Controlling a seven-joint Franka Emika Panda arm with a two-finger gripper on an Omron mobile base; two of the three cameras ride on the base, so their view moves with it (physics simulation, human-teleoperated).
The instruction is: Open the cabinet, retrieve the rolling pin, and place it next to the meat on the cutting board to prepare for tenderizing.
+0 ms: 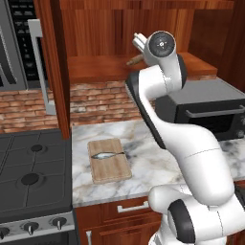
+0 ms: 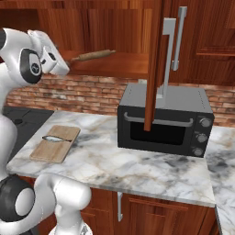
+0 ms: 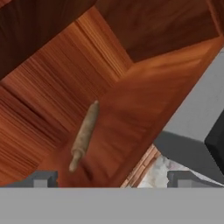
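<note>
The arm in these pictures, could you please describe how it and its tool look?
The arm is glossy white, built of rounded tubular segments with dark grey bands at the joints and a round dark cap with a small centre mark on the upper joint. The tool ends in two small dark grey, blocky fingertips. No cables are visible.

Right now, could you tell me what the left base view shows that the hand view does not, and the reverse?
Left base view alone: the cutting board with the meat on it, the stove, and the cabinet door swung open. Hand view alone: the whole rolling pin lying on the cabinet shelf, with the gripper fingertips spread apart and empty. Both share the rolling pin, the shelf and the toaster oven.
</note>
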